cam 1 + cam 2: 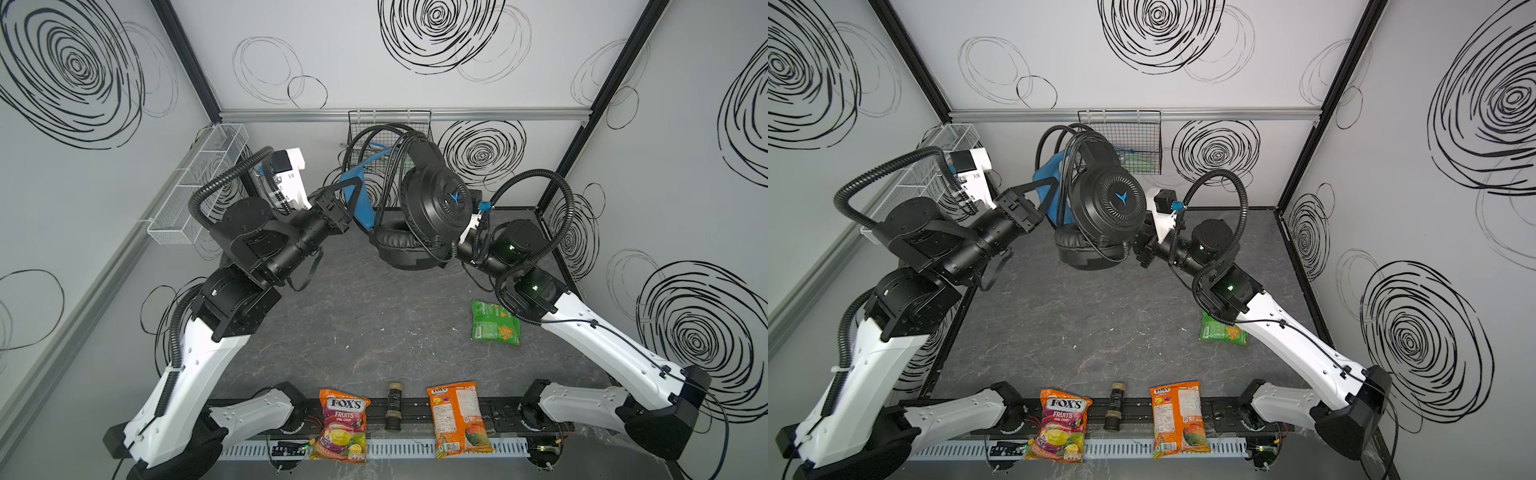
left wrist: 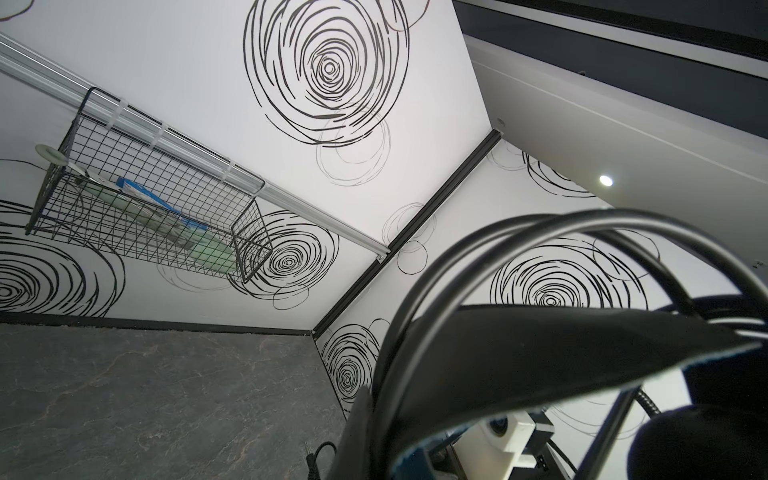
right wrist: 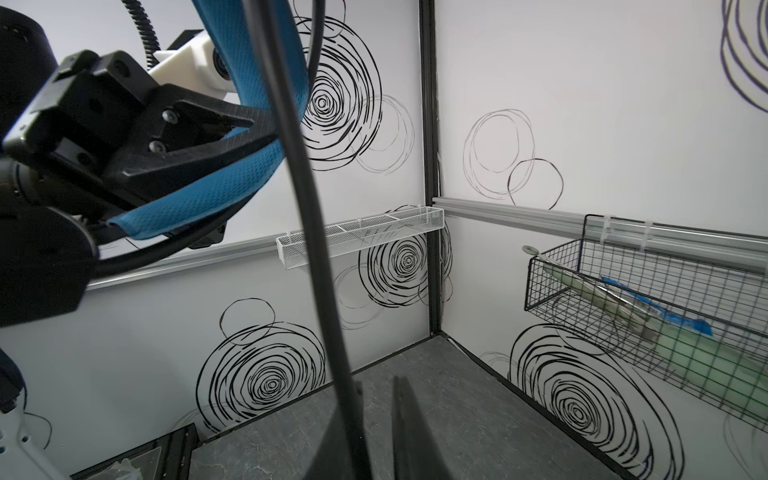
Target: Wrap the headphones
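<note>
Now: left hand clamped fully shut on the blue strap of the headphones, carrying them in the air above the far middle of the surface, just in front of the black wire basket on the far wall. Right hand is tucked behind the right side of the upper earcup in both top views. Its own wrist view shows the jaws only narrowly apart, with the cable running down along one finger; pinched or merely resting, cannot tell. Several cable turns arch alongside the wire headband, and a slack run curls past the lower padded earcup. Judgement: wrapping is partway. To do it well, hold the left clamp firm as the anchor. The right hand should get a sure pinch on the cable, feed it round the band under light tension and lay each turn beside the last. It should steer clear of the basket, where a loop could snag. Too hard a pull might drag the strap from the left jaws.
</note>
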{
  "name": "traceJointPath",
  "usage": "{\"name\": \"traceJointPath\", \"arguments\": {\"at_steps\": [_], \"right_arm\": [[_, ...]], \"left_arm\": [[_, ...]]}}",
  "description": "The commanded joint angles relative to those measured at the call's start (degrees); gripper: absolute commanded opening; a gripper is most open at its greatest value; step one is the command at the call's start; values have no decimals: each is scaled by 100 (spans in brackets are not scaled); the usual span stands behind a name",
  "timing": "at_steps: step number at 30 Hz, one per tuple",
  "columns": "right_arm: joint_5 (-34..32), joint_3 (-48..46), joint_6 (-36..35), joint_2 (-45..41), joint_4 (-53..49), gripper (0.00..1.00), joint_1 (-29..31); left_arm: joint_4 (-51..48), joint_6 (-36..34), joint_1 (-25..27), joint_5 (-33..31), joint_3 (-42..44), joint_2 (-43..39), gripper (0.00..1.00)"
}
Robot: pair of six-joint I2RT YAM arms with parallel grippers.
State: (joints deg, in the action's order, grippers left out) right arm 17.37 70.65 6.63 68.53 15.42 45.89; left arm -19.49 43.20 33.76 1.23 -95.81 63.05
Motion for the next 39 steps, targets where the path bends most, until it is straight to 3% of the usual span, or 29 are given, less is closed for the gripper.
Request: {"name": "traceJointPath", "arguments": {"at_steps": [1, 10, 16, 22, 32, 39], "right_arm": [[130, 51, 131, 71, 163, 15, 115], [83, 21, 130, 135, 89, 11, 436], [-61, -63, 141, 22, -10, 12, 573], [-455, -58, -72, -5, -286, 13, 797], [-727, -209, -53, -55, -285, 13, 841], [-1308, 461, -210, 538, -1527, 7, 964]], "left_arm": [[977, 398, 32, -131, -240, -64, 0], [997, 707, 44, -918, -291, 112, 0], [-340, 1251, -35, -2048, -1165, 748, 0], [-950, 1297, 25, -2848, -1747, 1332, 0], [-1250, 1502, -70, -2990, -2025, 1641, 0], [-1786, 986, 66, -3849, -2348, 1931, 0]]}}
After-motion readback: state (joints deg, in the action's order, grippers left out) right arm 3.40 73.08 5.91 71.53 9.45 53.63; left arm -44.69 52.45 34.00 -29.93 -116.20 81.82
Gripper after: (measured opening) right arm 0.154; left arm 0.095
